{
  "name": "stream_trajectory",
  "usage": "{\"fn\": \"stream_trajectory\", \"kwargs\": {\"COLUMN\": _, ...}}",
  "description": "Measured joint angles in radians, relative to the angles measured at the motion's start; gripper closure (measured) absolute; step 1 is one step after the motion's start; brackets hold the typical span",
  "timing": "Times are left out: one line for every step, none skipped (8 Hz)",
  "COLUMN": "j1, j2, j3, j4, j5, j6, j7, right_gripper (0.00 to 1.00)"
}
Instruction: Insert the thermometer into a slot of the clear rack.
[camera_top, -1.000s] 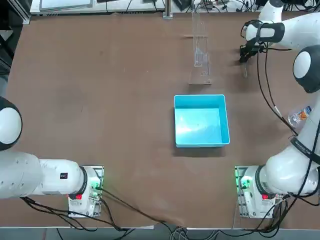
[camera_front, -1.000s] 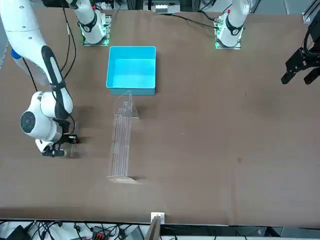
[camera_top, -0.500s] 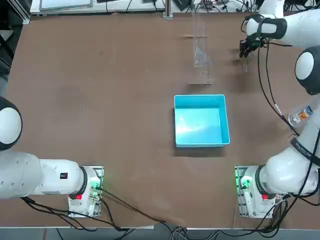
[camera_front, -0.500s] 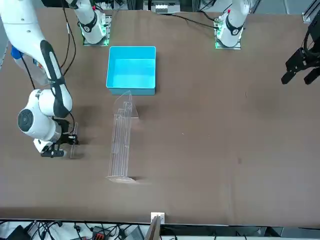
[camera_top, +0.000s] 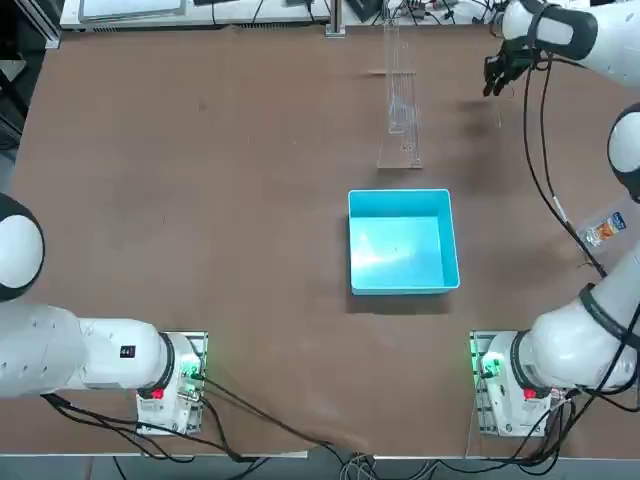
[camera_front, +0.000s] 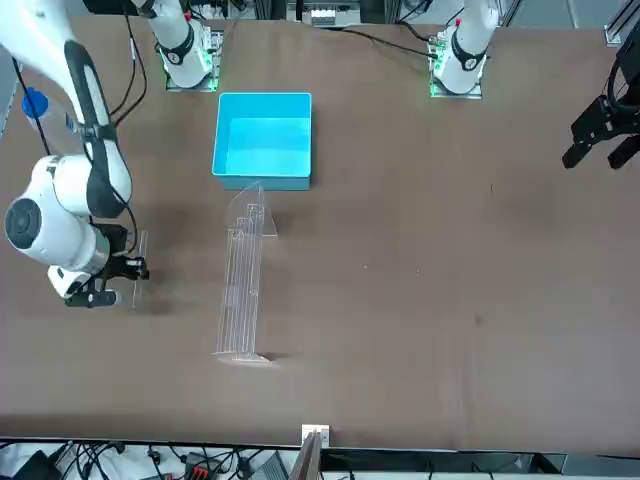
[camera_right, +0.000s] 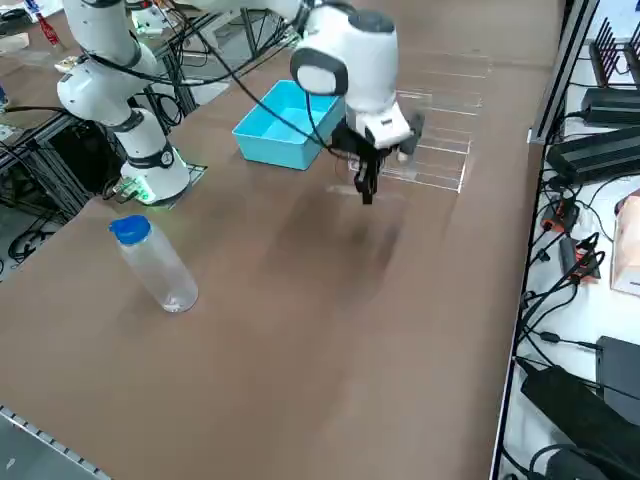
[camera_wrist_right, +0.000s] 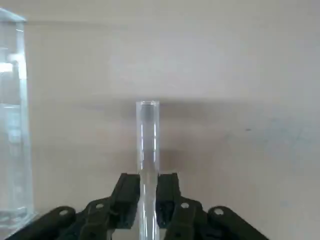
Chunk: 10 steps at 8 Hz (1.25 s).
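My right gripper (camera_wrist_right: 148, 192) is shut on the thermometer (camera_wrist_right: 148, 145), a thin clear rod that sticks straight out from between the black fingers (camera_wrist_right: 128, 196). In the front view the gripper (camera_front: 132, 272) hangs above the table with the rod (camera_front: 137, 262) roughly level. It is off to the robot's right of the clear rack (camera_front: 243, 280). The rack (camera_top: 400, 95) is a long transparent acrylic frame lying near the table's far edge, and the gripper (camera_top: 497, 80) is apart from it. One end plate of the rack (camera_wrist_right: 12, 115) shows in the wrist view.
A bright blue square bin (camera_top: 402, 240) sits mid-table, nearer the arm bases than the rack. A small clear bottle with a blue cap (camera_right: 155, 265) stands near the table's right edge. Cables and equipment (camera_right: 590, 100) line the far side beyond the table.
My right arm has risen and shifted toward the table's far edge, carrying the thermometer up from the table. The grip stays shut. The rack and bin have not moved.
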Motion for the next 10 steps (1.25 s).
{"fn": "stream_trajectory", "kwargs": {"j1": 0.001, "j2": -0.026, "j3": 0.023, "j4": 0.0, "j5": 0.01, "j6": -0.025, "j7": 0.036, "right_gripper": 0.78}}
{"fn": "stream_trajectory", "kwargs": {"j1": 0.003, "j2": -0.044, "j3": 0.045, "j4": -0.001, "j5": 0.022, "j6": -0.04, "j7": 0.076, "right_gripper": 0.78}}
{"fn": "stream_trajectory", "kwargs": {"j1": 0.004, "j2": -0.053, "j3": 0.066, "j4": -0.001, "j5": 0.036, "j6": -0.044, "j7": 0.121, "right_gripper": 0.78}}
{"fn": "stream_trajectory", "kwargs": {"j1": 0.005, "j2": -0.054, "j3": 0.092, "j4": 0.0, "j5": 0.047, "j6": -0.043, "j7": 0.176, "right_gripper": 0.78}}
{"fn": "stream_trajectory", "kwargs": {"j1": 0.009, "j2": -0.054, "j3": 0.116, "j4": 0.003, "j5": 0.05, "j6": -0.041, "j7": 0.235, "right_gripper": 0.78}}
{"fn": "stream_trajectory", "kwargs": {"j1": 0.016, "j2": -0.054, "j3": 0.132, "j4": 0.012, "j5": 0.053, "j6": -0.04, "j7": 0.284, "right_gripper": 0.78}}
{"fn": "stream_trajectory", "kwargs": {"j1": 0.027, "j2": -0.054, "j3": 0.136, "j4": 0.021, "j5": 0.07, "j6": -0.04, "j7": 0.316, "right_gripper": 0.78}}
{"fn": "stream_trajectory", "kwargs": {"j1": 0.038, "j2": -0.054, "j3": 0.136, "j4": 0.027, "j5": 0.119, "j6": -0.039, "j7": 0.33, "right_gripper": 0.78}}
{"fn": "stream_trajectory", "kwargs": {"j1": 0.047, "j2": -0.054, "j3": 0.136, "j4": 0.033, "j5": 0.181, "j6": -0.033, "j7": 0.332, "right_gripper": 0.78}}
{"fn": "stream_trajectory", "kwargs": {"j1": 0.051, "j2": -0.052, "j3": 0.136, "j4": 0.041, "j5": 0.219, "j6": -0.021, "j7": 0.332, "right_gripper": 0.78}}
